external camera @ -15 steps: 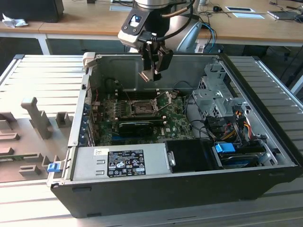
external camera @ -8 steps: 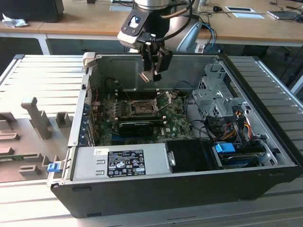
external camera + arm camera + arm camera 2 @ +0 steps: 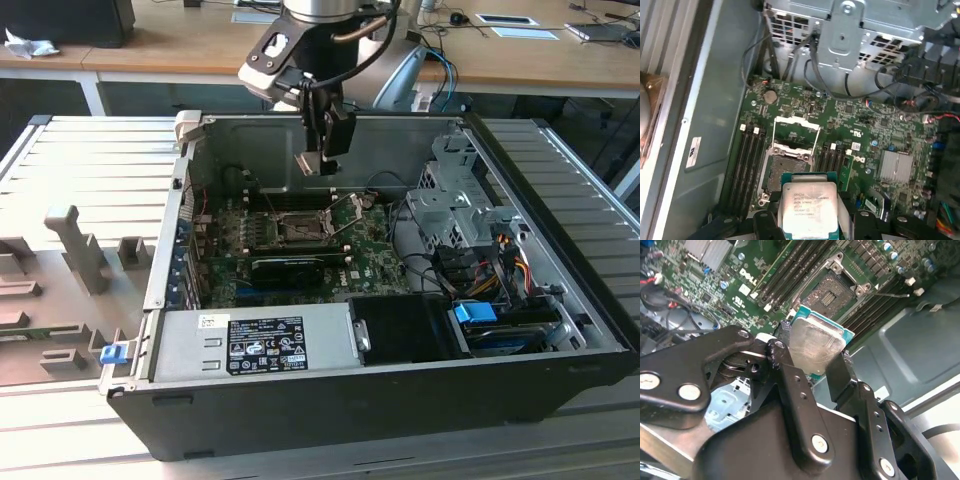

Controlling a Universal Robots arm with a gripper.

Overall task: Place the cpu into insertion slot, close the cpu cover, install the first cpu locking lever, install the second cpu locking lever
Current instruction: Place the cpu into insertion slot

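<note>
Above the open computer case, the tool hangs over the green motherboard. Its fingers are pressed onto two opposite edges of the cpu, pinching it. The cpu is airborne, not seated.

The insertion slot lies below the held chip and a little ahead of it. Its contact field is bare. The cpu cover is swung open at the slot's far edge and is not over the socket.

Judgement: the move turns on lowering the chip and squaring its edges to the silver frame.

The exterior view shows the height gap, with the tool well apart from the board. Both wrist views show the grip itself, and that the chip's outline only partly overlaps the slot.
</note>
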